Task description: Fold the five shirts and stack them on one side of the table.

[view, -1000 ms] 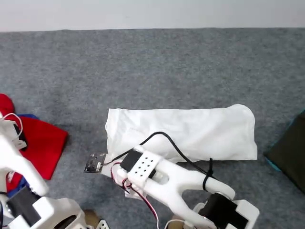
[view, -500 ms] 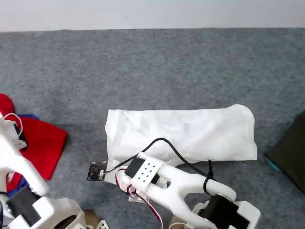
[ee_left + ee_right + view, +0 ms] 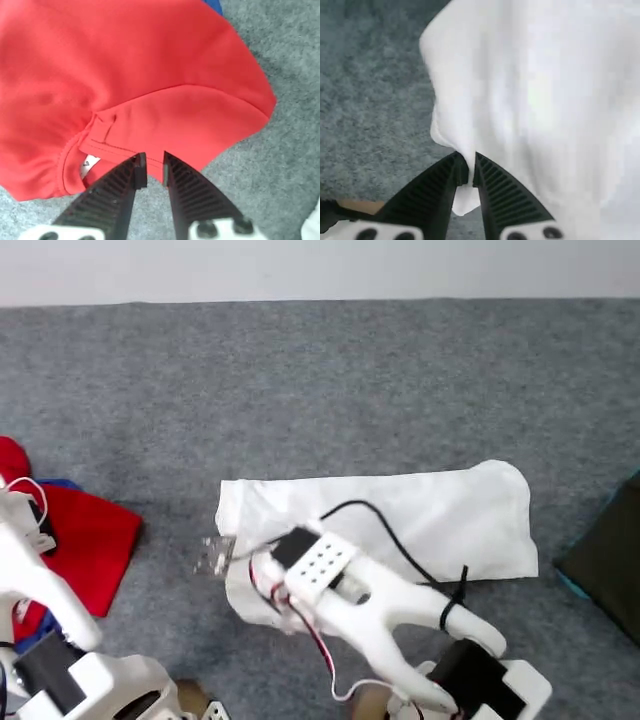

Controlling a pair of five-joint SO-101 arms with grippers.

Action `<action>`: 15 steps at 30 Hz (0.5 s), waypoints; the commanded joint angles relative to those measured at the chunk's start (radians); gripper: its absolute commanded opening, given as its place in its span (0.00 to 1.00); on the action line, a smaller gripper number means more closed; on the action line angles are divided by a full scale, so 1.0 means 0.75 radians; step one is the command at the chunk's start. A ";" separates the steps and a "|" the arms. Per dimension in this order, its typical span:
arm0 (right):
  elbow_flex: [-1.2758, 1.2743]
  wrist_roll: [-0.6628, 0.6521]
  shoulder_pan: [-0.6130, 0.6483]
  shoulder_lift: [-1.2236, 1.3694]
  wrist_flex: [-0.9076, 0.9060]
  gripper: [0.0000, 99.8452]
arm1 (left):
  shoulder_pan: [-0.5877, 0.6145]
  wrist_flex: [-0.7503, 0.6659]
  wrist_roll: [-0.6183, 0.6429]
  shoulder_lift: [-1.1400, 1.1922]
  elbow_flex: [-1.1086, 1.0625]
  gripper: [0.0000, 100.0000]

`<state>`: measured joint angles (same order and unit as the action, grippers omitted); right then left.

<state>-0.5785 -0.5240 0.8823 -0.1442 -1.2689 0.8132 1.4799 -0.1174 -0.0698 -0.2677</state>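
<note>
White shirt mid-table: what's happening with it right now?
The right gripper is shut on the near-left edge of the white shirt, which lies spread across the grey table. The left gripper sits over the red shirt at the table's left side, jaws nearly closed, apparently holding nothing. A dark garment lies at the right edge.

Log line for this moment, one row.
right jaws: shut on white shirt edge | left arm: over red shirt | white shirt: partly folded, on grey table
</note>
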 commanded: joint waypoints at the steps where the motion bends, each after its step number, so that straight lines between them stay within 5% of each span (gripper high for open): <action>1: 0.160 -0.051 -0.089 -0.052 -0.026 0.01 | 0.004 -0.018 -0.010 -0.074 0.005 0.07; 15: 0.511 -0.088 -0.306 0.320 0.001 0.01 | 0.002 -0.027 -0.010 -0.065 0.005 0.07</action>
<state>-0.2823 -0.5854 0.6705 0.0736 -1.2720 0.8132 1.4799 -0.1174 -0.0698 -0.2677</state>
